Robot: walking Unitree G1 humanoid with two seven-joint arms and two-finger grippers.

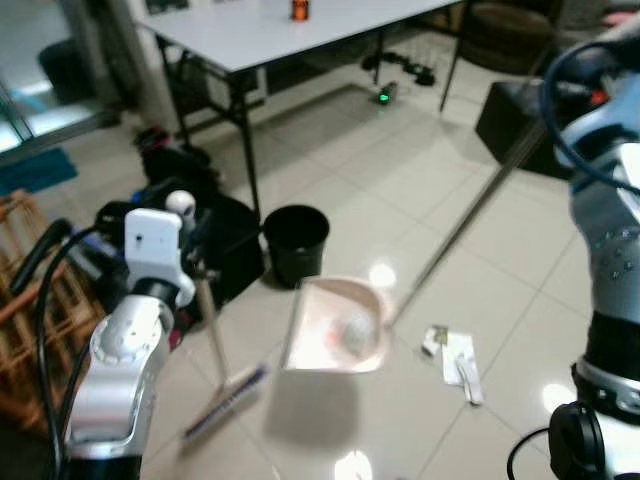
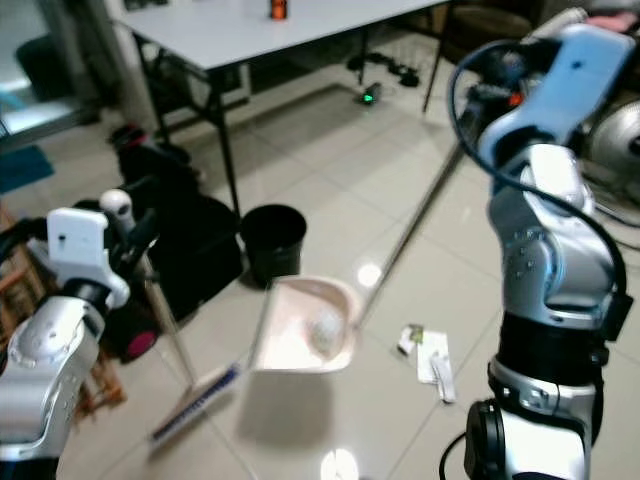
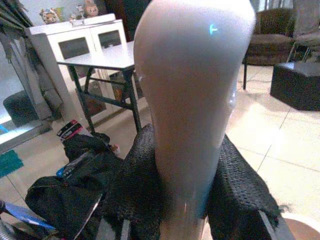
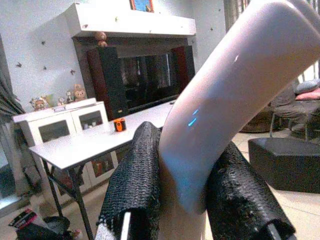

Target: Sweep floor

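Note:
My left gripper (image 3: 185,192) is shut on the pale handle of a broom (image 1: 211,325). The broom's brush head (image 1: 225,403) rests on the tiled floor near my left side. My right gripper (image 4: 182,195) is shut on the curved top of a long metal dustpan handle (image 1: 470,215). The pinkish dustpan (image 1: 310,335) hangs tilted just above the floor, casting a shadow, with a crumpled white ball (image 1: 355,328) inside. White wrapper litter (image 1: 460,362) lies on the tiles to the right of the pan.
A black bin (image 1: 296,240) stands just behind the dustpan. Black bags (image 1: 210,225) and a wooden rack (image 1: 20,290) crowd the left. A folding table (image 1: 230,40) with an orange can (image 1: 299,9) is behind, and a dark ottoman (image 1: 515,120) at right.

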